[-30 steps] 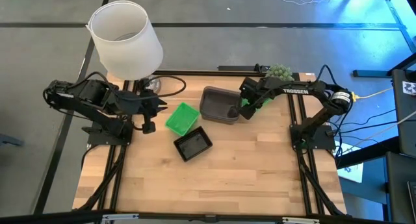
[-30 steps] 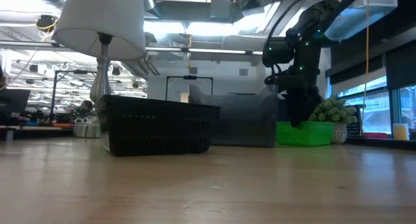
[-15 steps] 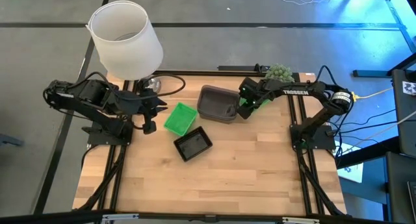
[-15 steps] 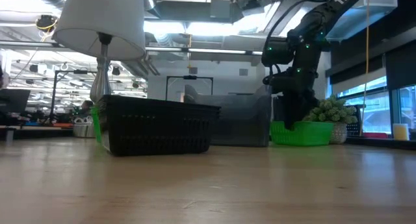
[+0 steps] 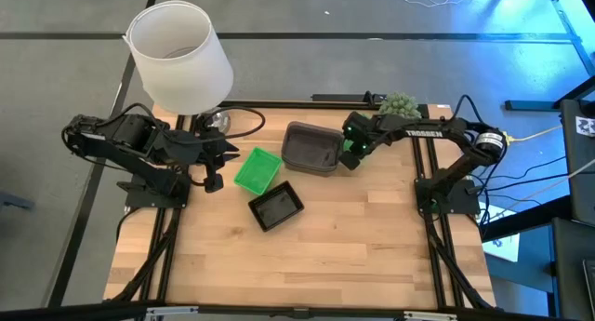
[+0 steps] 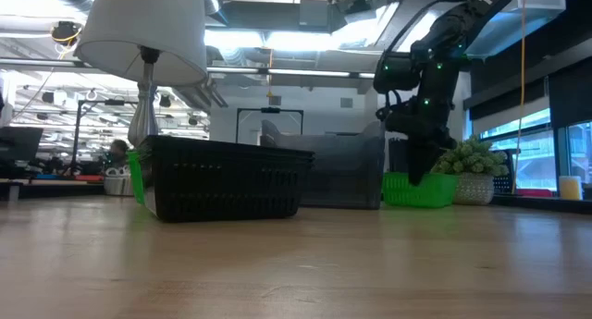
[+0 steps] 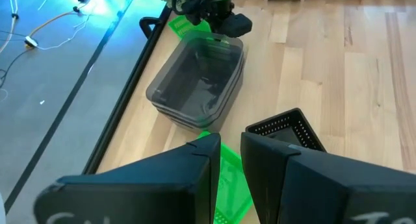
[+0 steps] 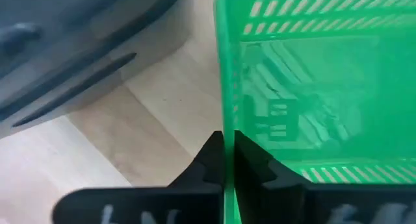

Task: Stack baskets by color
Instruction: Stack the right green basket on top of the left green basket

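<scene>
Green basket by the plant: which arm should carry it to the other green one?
Right, probably. The right gripper is already shut on the wall of that green basket. The left gripper grips the other green basket.

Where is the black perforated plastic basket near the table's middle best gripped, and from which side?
Grip one long wall of the black perforated plastic basket at its rim, coming straight down from above: it sits upright, mouth open, its other long wall close against a green basket, so one finger probably fits inside and one outside.
</scene>
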`<state>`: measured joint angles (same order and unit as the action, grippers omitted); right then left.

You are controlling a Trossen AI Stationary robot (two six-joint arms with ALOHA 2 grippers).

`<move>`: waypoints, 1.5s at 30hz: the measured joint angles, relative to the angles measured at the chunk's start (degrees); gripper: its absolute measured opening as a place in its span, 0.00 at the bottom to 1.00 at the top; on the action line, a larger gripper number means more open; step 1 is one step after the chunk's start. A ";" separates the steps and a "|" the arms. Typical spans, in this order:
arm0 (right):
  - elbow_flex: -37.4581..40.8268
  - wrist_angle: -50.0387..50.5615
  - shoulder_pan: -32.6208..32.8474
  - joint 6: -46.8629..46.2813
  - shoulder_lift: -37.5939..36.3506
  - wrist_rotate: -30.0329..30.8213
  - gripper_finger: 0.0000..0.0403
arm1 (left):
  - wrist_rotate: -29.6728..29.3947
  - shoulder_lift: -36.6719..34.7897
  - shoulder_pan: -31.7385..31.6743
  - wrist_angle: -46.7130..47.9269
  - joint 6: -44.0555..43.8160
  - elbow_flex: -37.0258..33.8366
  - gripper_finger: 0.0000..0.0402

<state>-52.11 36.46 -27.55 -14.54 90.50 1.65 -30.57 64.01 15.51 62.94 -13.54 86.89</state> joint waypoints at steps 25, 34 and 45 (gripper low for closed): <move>-16.86 18.06 13.17 -7.52 -12.44 12.38 0.01 | 0.00 0.02 0.00 0.67 0.15 -0.02 0.14; -34.66 16.49 24.20 -9.06 -9.38 19.29 0.01 | -0.02 0.02 0.00 0.67 0.15 -0.02 0.14; -44.73 -6.44 31.38 1.64 7.48 -0.42 0.01 | -0.02 -0.02 0.03 0.94 2.93 -0.02 0.14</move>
<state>-96.84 30.02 3.83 -12.89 97.98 1.23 -30.59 63.99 15.54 63.89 -10.61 86.87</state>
